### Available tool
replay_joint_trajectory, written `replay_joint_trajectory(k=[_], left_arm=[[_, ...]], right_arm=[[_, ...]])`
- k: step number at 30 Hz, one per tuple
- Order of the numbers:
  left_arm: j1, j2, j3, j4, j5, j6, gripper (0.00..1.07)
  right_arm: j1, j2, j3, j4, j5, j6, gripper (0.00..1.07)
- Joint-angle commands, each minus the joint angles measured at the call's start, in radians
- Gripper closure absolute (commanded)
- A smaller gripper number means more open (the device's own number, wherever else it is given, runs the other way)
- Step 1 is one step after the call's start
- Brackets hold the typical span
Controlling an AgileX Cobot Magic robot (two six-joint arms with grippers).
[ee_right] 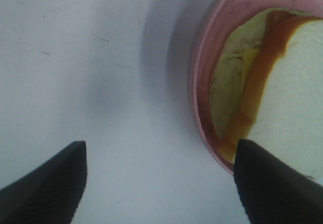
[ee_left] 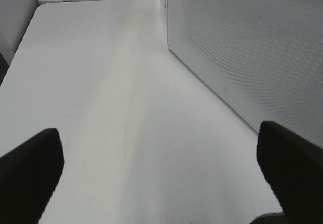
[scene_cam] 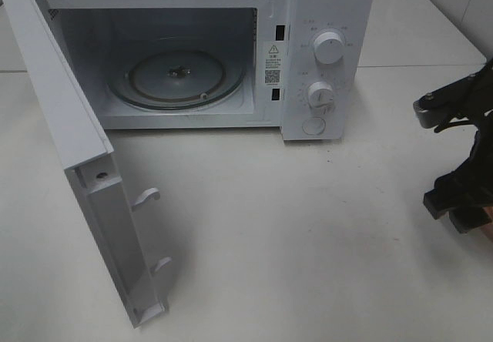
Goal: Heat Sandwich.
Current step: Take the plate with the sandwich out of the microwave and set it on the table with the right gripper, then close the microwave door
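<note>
You have a smooth white tabletop [scene_cam: 308,234] nearest; the white microwave door [scene_cam: 85,172] swings open across its left side, and beyond sits the white microwave oven [scene_cam: 323,18] with its bare glass turntable [scene_cam: 177,76]. Your right gripper [ee_right: 159,183] is spread wide, holding nothing; only its wrist view shows the cream-bread sandwich [ee_right: 287,103] on the round pink plate [ee_right: 199,82], just beside one finger. Your left gripper [ee_left: 161,178] is also spread, over bare table beside the microwave's open door.
</note>
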Motion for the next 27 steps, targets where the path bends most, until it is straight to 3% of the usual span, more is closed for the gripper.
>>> replay_joint_trajectory(k=[1, 15, 27], left_arm=[[0.002, -0.027, 0.002, -0.004, -0.016, -0.003, 0.07], [0.002, -0.027, 0.002, -0.004, -0.016, -0.003, 0.07], [0.002, -0.027, 0.002, -0.004, -0.016, -0.003, 0.07]], right_arm=[[-0.005, -0.076, 0.002, 0.05, 0.026, -0.07, 0.31], [-0.002, -0.353, 0.002, 0.285, 0.074, -0.274, 0.3], [-0.002, -0.583, 0.002, 0.329, 0.136, -0.315, 0.31]])
